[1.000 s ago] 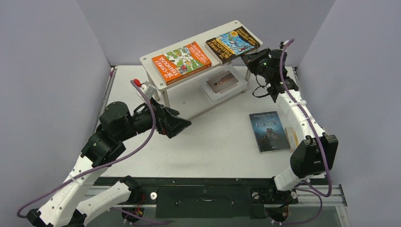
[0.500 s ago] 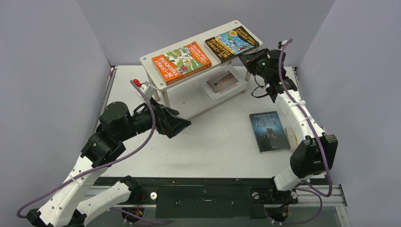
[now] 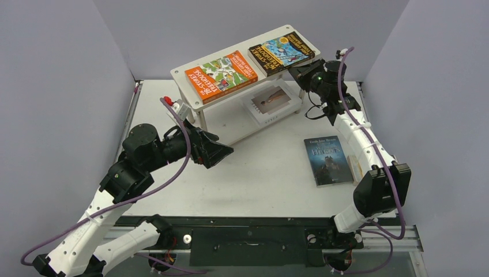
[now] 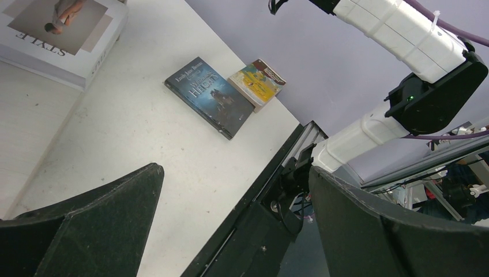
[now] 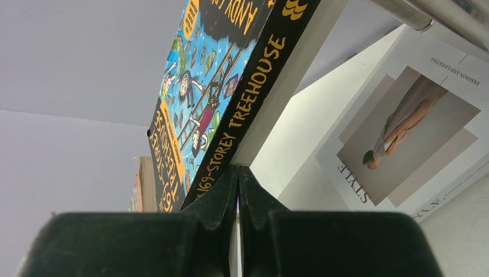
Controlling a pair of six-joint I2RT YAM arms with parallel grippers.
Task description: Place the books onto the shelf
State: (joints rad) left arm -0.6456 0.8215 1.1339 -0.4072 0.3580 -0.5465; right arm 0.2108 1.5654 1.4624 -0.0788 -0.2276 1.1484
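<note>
Edges: Treehouse comic book [image 3: 282, 51] lies at the right end of the shelf [image 3: 179, 75] top board, spine along the rim.
Open room: bare table [image 3: 265, 173] mid-frame.
Right claw [image 5: 238, 173]: pinched closed, empty, tips against that spine.
Left claw [image 4: 233, 173]: spread wide, empty, centre-left.
Change: Treehouse comic book and right claw have moved slightly left.
Count: five books. Two on top with orange book [image 3: 221, 75], white STYLE book [image 3: 271, 101] below, dark blue book [image 3: 327, 160] and yellow-teal book [image 4: 258, 82] on the table, right.
</note>
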